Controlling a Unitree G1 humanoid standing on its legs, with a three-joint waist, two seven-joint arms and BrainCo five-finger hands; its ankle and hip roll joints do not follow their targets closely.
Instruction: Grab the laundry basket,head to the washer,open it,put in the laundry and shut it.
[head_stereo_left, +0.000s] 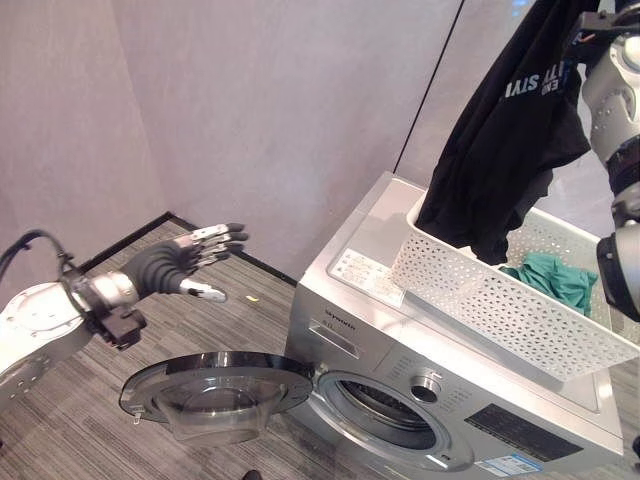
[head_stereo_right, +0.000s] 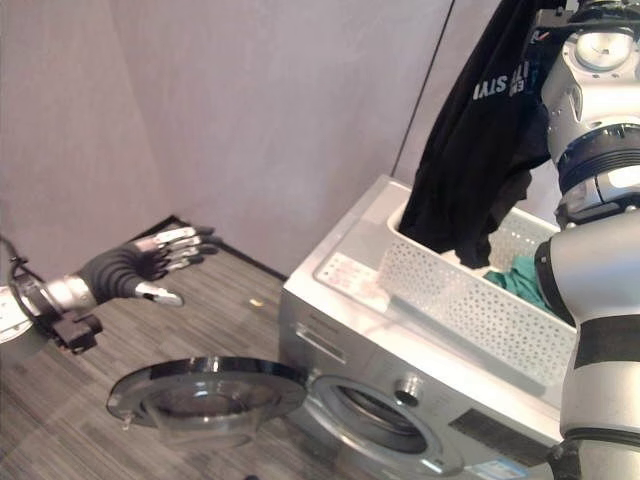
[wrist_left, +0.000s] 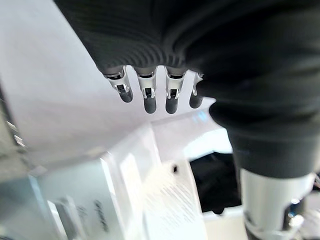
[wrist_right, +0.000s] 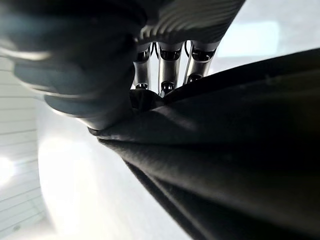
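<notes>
A silver washer (head_stereo_left: 365, 245) stands with its round door (head_stereo_left: 215, 385) swung wide to the left, leaving the drum mouth (head_stereo_left: 385, 405) uncovered. On its top rests a white perforated laundry basket (head_stereo_left: 480, 300) holding a teal garment (head_stereo_left: 552, 277). A black shirt (head_stereo_left: 505, 130) with white print hangs above the basket, its lower end still dipping inside. My right hand (wrist_right: 165, 65) is raised high at the upper right, fingers and thumb pinched on that shirt. My left hand (head_stereo_left: 185, 262) hovers open, fingers straight, above the floor to the left of the washer, holding nothing.
A pale grey wall (head_stereo_left: 280, 110) with a dark baseboard runs behind the washer. Wood-grain flooring (head_stereo_left: 240, 320) spreads to the left and front. The open door juts out low over the floor in front of the washer.
</notes>
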